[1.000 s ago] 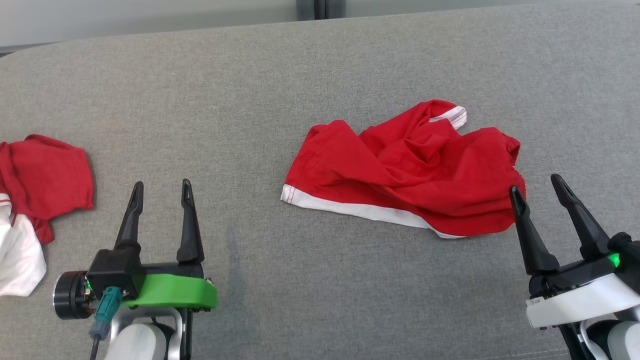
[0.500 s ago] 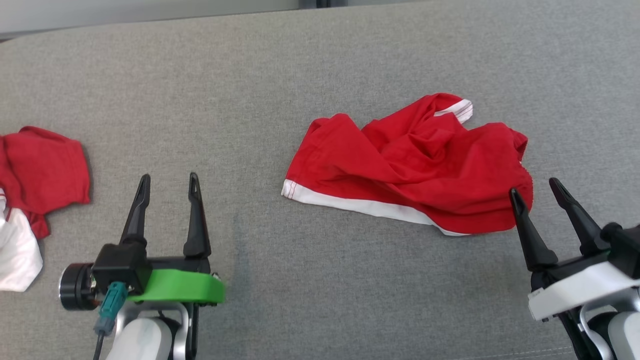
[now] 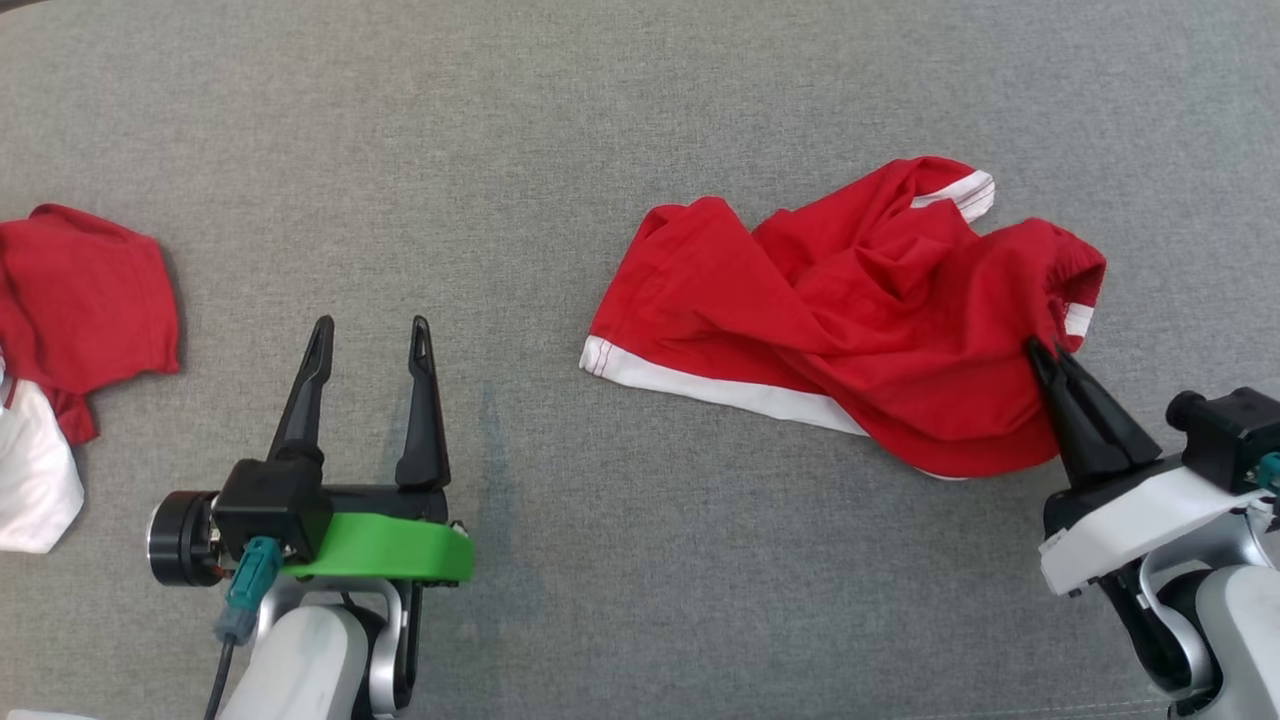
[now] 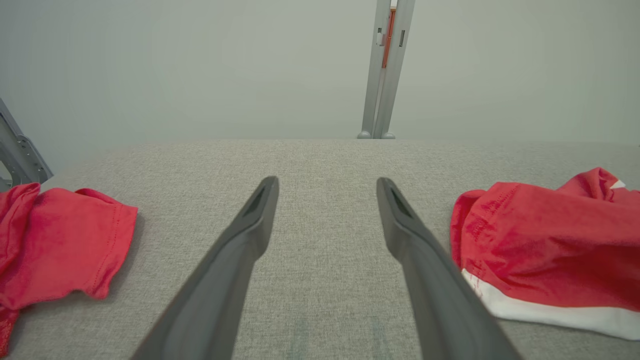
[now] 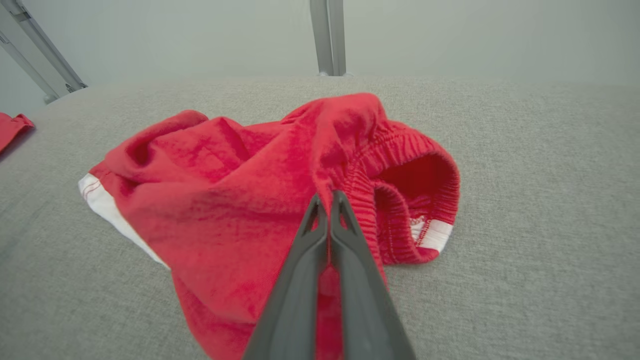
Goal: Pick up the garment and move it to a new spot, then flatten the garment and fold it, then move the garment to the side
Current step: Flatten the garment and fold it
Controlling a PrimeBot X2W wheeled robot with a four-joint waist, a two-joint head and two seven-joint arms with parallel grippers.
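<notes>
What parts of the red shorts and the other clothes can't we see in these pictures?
- Head view: the right hand hides the bit of the red shorts it pinches, so how much cloth it holds is unclear.
- Head view: the red-and-white clothes are cut off by the left edge.
- Left wrist view: the shorts run off the right edge.

A grey fabric-covered counter [image 3: 640, 100] is carrying a crumpled red cloth [image 3: 90, 290] at the left edge of the head view. A white cloth [image 3: 35, 480] is lying against the near side of the red cloth, touching it and running out of frame. Beyond the counter's far edge, an upright grey metal post [image 4: 382, 75] is standing before a pale wall [image 4: 200, 65]. A slanted metal strut [image 4: 20, 155] is showing at the far left corner.
</notes>
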